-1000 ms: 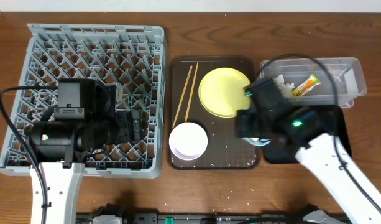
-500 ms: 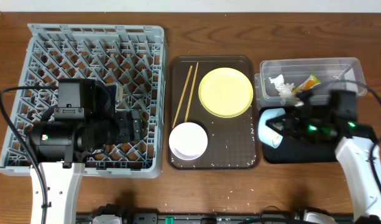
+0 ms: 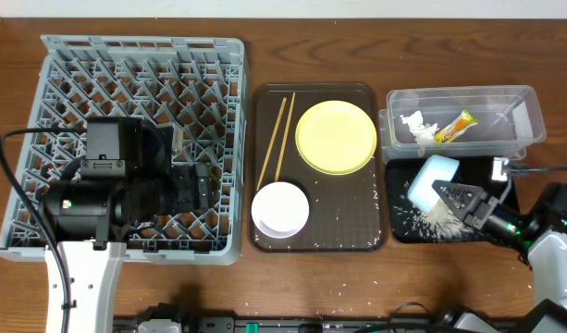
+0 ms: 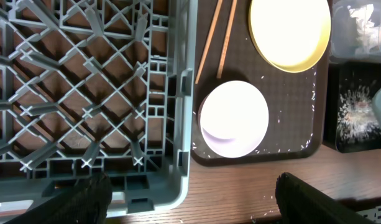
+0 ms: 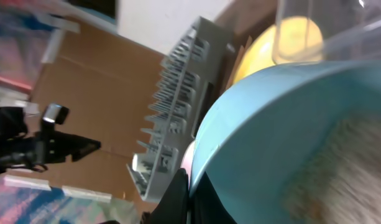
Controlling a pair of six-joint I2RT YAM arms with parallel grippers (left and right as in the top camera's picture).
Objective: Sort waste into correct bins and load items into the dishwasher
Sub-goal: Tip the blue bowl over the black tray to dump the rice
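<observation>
Right hand [image 3: 449,195] sideways, blue bowl [image 3: 426,174] tipped

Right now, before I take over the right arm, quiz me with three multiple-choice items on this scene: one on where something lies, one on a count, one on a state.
1. Where does the snack wrapper lie?
A. in the dish rack
B. in the clear tub
C. on the yellow plate

2. How many bowls sit on the brown serving tray?
A. none
B. one
C. two

3. How is the light blue bowl?
A. upright on the table
B. loaded in the dish rack
C. tipped over the black tray, held by the right gripper

Answers:
1. B, it lies beside the tissue inside the tub.
2. B, only the white bowl is there.
3. C, rice lies scattered on the tray below it.
</observation>
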